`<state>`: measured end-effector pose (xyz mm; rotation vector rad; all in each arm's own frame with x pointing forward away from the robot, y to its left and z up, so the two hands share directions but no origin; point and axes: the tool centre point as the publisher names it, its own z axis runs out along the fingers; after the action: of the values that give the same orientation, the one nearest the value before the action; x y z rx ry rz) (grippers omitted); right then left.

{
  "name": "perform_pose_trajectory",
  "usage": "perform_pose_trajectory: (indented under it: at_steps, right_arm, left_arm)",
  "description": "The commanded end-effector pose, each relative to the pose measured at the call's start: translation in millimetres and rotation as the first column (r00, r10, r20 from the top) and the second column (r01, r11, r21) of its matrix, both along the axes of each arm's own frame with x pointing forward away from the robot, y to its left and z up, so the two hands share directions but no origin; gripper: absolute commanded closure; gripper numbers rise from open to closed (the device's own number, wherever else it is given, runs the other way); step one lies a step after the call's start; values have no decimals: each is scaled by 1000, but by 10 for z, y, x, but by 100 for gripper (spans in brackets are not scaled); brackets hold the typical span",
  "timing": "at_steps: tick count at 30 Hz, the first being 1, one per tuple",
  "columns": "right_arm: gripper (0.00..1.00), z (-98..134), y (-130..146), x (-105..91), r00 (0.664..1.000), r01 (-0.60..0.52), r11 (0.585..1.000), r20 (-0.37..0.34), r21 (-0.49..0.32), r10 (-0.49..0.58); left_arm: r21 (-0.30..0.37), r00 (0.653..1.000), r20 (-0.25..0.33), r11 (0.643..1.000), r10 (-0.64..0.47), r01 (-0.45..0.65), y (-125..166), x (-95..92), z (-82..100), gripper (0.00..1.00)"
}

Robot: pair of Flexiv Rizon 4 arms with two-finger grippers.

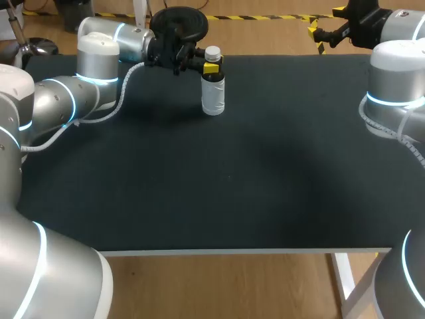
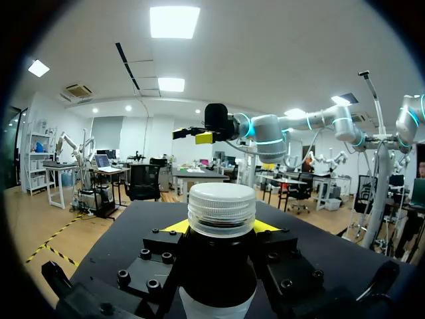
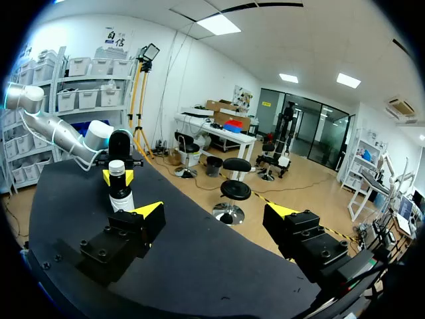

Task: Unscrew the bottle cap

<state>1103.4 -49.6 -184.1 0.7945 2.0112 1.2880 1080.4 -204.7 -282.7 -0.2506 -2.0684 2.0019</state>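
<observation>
A small bottle [image 1: 213, 93] with a white label and a white screw cap [image 1: 212, 52] stands upright at the far side of the black table [image 1: 232, 179]. My left gripper [image 1: 211, 66] comes in level from the left and is shut on the bottle's neck, just under the cap. In the left wrist view the cap [image 2: 222, 208] rises between the yellow tips of that gripper [image 2: 220, 229], and the dark bottle body [image 2: 219, 266] fills the gap below. My right gripper [image 1: 317, 33] hangs open at the far right, well away from the bottle [image 3: 120, 189], with nothing between its fingers [image 3: 214, 212].
A round black base [image 1: 178, 23] stands behind the left gripper, past the table's far edge. The table carries nothing but the bottle.
</observation>
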Motion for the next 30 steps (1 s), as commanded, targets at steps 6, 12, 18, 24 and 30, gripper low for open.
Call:
perform_pose_trajectory:
  at_steps: [6,12,18,24,30]
  right_arm:
    - [0,-6,179,-2,997,-78,996,10,48,77]
    - [0,-89,555,-100,982,-189,967,13,170,189]
    - [0,-162,928,-252,975,-219,959,11,180,221]
    - [0,-207,1337,-392,970,-241,956,15,169,242]
    - [0,-221,1609,-557,977,-211,959,38,189,208]
  left_arm:
    - [-16,975,-9,975,-224,224,-2,72,-34,100]
    - [-16,975,-9,975,-224,224,-2,72,-34,100]
    - [-16,975,-9,975,-224,224,-2,72,-34,100]
    - [-16,975,-9,975,-224,224,-2,72,-34,100]
    - [-16,975,-9,975,-224,224,-2,72,-34,100]
